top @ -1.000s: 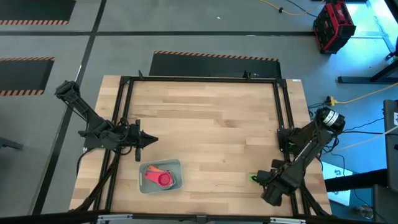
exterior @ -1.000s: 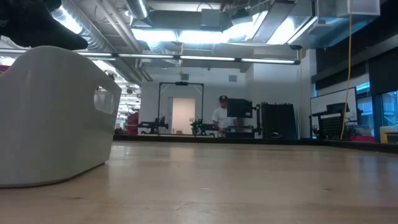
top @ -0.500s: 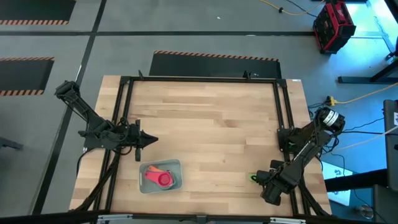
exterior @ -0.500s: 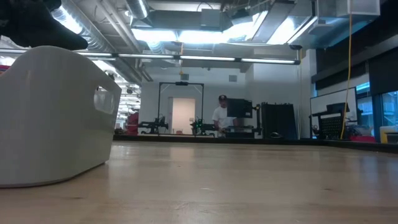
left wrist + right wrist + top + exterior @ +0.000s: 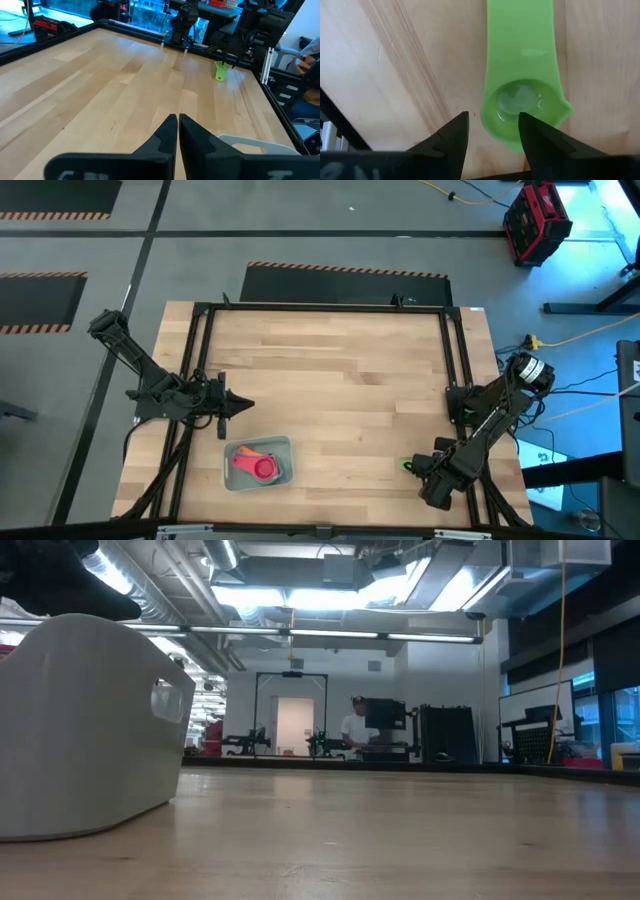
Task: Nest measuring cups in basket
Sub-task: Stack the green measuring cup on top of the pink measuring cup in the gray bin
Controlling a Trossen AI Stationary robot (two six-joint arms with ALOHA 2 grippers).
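A green measuring cup [image 5: 522,102] lies on the table near its right near corner, bowl up; it also shows far off in the left wrist view [image 5: 221,70]. My right gripper [image 5: 492,117] points down over it, open, with one finger beside the bowl and the other over the bowl's rim. The pale basket [image 5: 280,448] rests on the table near the left near corner, with a pink cup [image 5: 262,469] lying in it. My left gripper [image 5: 240,406] hovers shut just beyond the basket, with nothing in it. My right gripper comes at the green cup's bowl [image 5: 507,107] from above, pointing down, fingers astride the bowl's side. I cannot tell whether a finger touches it. The cup lies flat on the table, its handle [image 5: 520,30] reaching away from the fingers.
A black frame rail [image 5: 460,360] runs along the table's right edge close to the green cup. In the low view the basket's wall [image 5: 90,730] fills the left side. Bare wood [image 5: 330,380] spans the middle and far part. A person [image 5: 352,725] stands far back in the room.
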